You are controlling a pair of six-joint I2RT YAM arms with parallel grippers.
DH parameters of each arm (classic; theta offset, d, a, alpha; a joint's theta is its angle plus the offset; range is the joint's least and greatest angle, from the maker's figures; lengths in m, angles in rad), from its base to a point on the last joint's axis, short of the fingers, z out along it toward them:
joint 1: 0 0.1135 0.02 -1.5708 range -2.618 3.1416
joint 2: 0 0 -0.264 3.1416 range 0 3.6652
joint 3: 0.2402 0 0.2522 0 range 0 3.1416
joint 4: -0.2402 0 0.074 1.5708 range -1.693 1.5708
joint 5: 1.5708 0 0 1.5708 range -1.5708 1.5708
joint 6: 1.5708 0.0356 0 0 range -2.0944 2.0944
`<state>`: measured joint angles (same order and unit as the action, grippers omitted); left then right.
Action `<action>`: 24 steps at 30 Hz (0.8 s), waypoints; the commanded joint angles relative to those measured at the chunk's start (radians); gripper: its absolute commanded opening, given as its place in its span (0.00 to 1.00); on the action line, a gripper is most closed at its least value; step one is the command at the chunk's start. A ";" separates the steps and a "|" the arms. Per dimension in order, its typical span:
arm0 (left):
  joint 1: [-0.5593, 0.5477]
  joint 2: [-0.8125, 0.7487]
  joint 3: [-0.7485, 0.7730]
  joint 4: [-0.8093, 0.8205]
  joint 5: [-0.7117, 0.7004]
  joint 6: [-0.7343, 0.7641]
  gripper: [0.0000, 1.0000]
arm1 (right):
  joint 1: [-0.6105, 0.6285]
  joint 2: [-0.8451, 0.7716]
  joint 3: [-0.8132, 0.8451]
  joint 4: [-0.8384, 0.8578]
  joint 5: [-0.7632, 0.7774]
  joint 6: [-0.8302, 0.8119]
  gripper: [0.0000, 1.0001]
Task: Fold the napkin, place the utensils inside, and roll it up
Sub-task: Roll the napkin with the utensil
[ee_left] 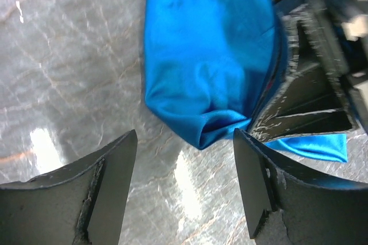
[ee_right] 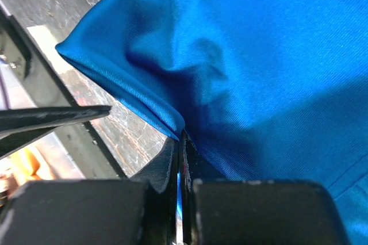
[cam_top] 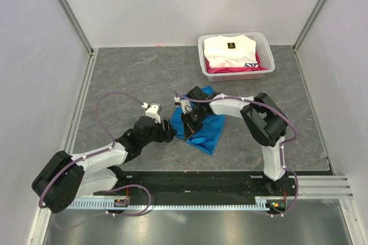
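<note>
The bright blue napkin [cam_top: 208, 131] lies crumpled and folded on the grey table in the middle. My right gripper [cam_top: 190, 123] is shut on a fold of the napkin [ee_right: 241, 67] at its left side; a sliver of blue shows between the closed jaws. My left gripper [cam_top: 168, 130] is open and empty, just left of the napkin's corner [ee_left: 207, 84], with bare table between its fingers [ee_left: 109, 182]. The right gripper's black fingers [ee_left: 305, 101] show in the left wrist view, on the cloth's near edge. The utensils are out of view.
A white basket [cam_top: 263, 69] with folded white and pink clothes stands at the back right. Grey table [cam_top: 132, 78] stretches to the left and back. White walls enclose the table on three sides.
</note>
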<state>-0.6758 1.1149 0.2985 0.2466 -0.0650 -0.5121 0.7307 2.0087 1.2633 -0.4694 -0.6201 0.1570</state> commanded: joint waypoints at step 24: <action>-0.002 0.232 0.117 0.160 -0.048 0.133 0.55 | -0.090 0.144 0.042 -0.057 0.003 -0.051 0.00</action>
<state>-0.6758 1.3193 0.3763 0.3477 -0.0628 -0.4282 0.6514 2.0918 1.3117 -0.5129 -0.7715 0.1688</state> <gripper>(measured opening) 0.572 0.010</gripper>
